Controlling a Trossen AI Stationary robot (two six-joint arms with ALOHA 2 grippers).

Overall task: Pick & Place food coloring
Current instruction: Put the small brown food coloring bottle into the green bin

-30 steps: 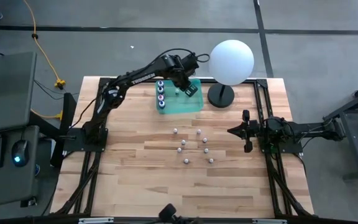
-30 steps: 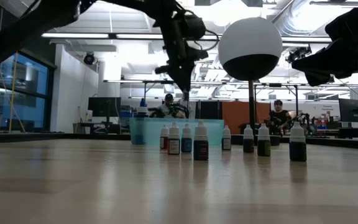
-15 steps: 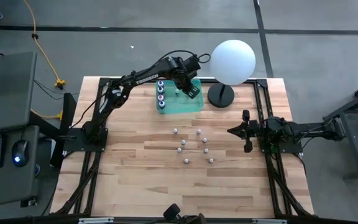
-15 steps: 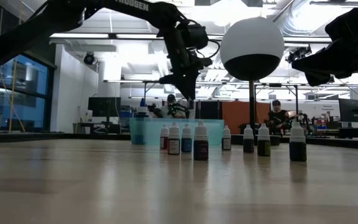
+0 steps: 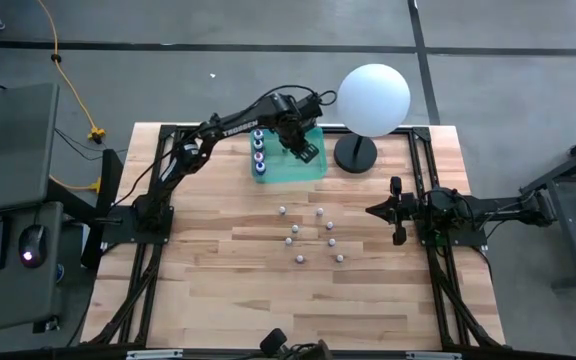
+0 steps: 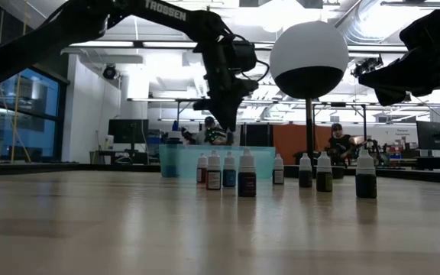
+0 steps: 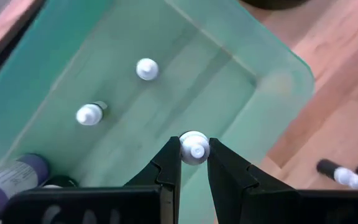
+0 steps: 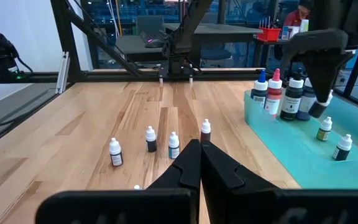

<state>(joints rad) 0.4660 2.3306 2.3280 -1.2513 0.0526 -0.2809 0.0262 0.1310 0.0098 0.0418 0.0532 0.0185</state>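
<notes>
My left gripper (image 7: 194,163) hangs over the teal tray (image 5: 313,168) at the table's far side, shut on a tiny white-capped bottle (image 7: 194,149). Below it, two more tiny bottles (image 7: 146,68) (image 7: 89,114) stand on the tray floor. Several larger bottles (image 5: 259,152) line the tray's left end. Several small bottles (image 5: 308,236) stand upright on the wood at mid-table. My right gripper (image 5: 398,212) waits shut above the table's right side, touching nothing. My left gripper pinches the tiny bottle by its white cap (image 7: 194,140) between the two fingertips (image 7: 170,160). It comes from above, pointing down. The bottle hangs upright below the fingers, lifted clear over the tray floor; its body is hidden under the cap.
A big white sphere (image 5: 374,98) on a black base (image 5: 355,154) stands just right of the tray. Black frame rails (image 5: 425,170) run along the table's sides. Bare wood lies toward the near edge. People sit in the room beyond (image 6: 344,142).
My left gripper has moved down toward the tray with the bottle still in its fingers, drifting slightly toward the table's near edge. The right arm has kept still.
</notes>
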